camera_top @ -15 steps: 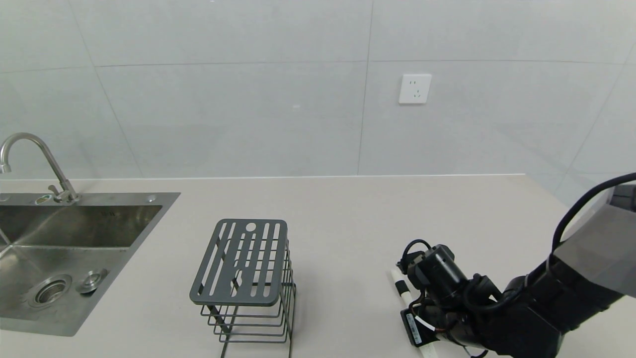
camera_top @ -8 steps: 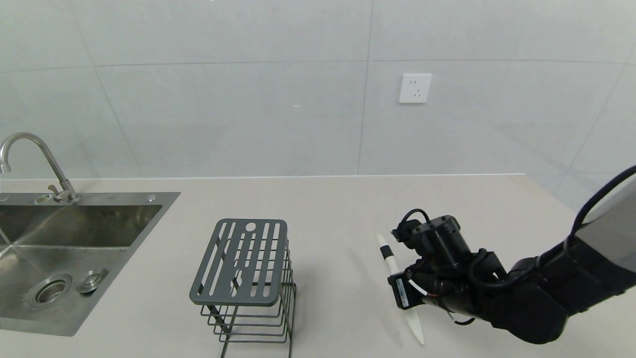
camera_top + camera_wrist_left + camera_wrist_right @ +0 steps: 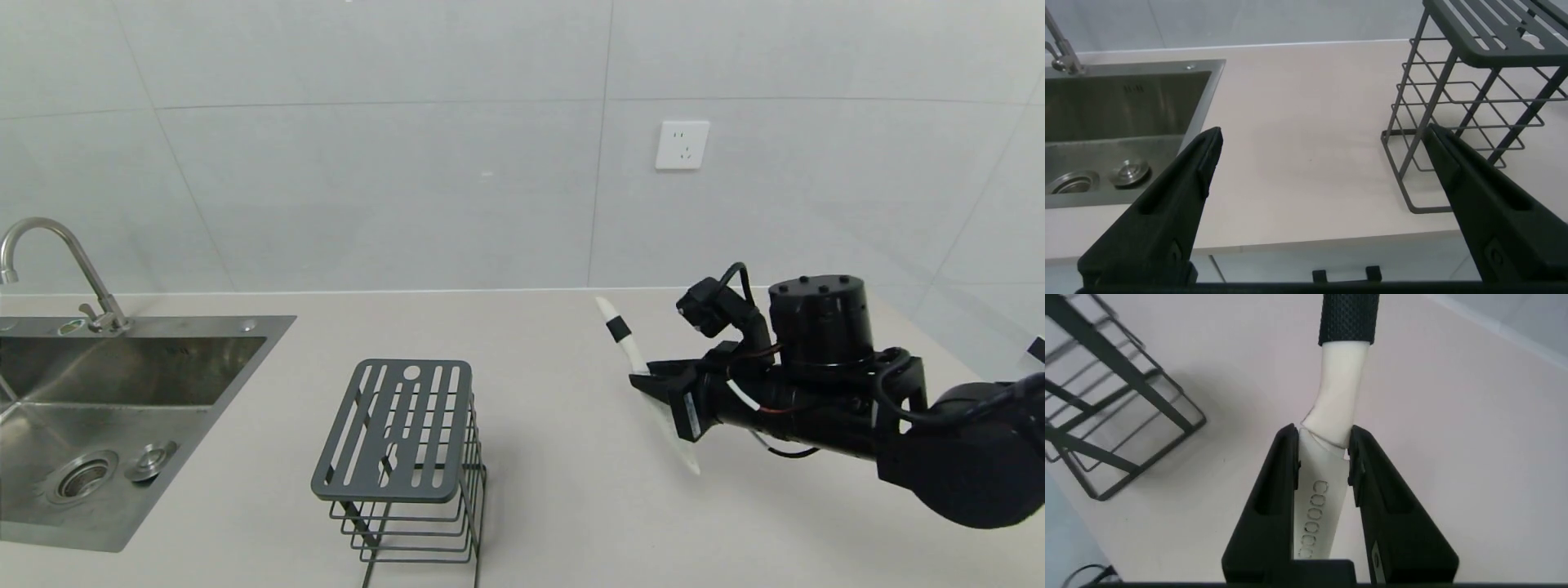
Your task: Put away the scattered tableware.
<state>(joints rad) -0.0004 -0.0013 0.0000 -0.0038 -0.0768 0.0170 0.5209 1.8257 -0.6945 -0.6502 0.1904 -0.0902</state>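
checking from my end, near to far.

left gripper (image 3: 1323, 131) sits at the near edge of the counter (image 3: 555, 343), fingers spread wide with nothing in them. it reads as parked out of the way, with its camera looking over the sink and the foot of the rack.

wire rack (image 3: 392, 433) stands by the near edge, left of centre, with its slotted top plate facing up. those slots are the obvious home for blades, so i take it as the drop target.

right gripper (image 3: 653, 384) is over the right half of the counter at mid depth, well apart from the rack. its fingers are clamped on the white knife (image 3: 1335, 392), pinching the spine and edge of the blade just short of the handle. that grip has a weakness: the spine and edge are narrow faces, so there's more chance of it twisting. the knife looks clear of the surface and tilted, black-banded handle up toward the far edge, tip down toward the near edge. tip-low suits a slot entry, but my guess is it needs squaring to the slots first.

sink (image 3: 277, 322) is set into the left end of the counter, with the faucet (image 3: 49, 245) at its far side. wall socket (image 3: 682, 145) sits up behind the far edge and isn't relevant.

risk: the blade is slick and the grip area small, so it could slip on a fast swing.
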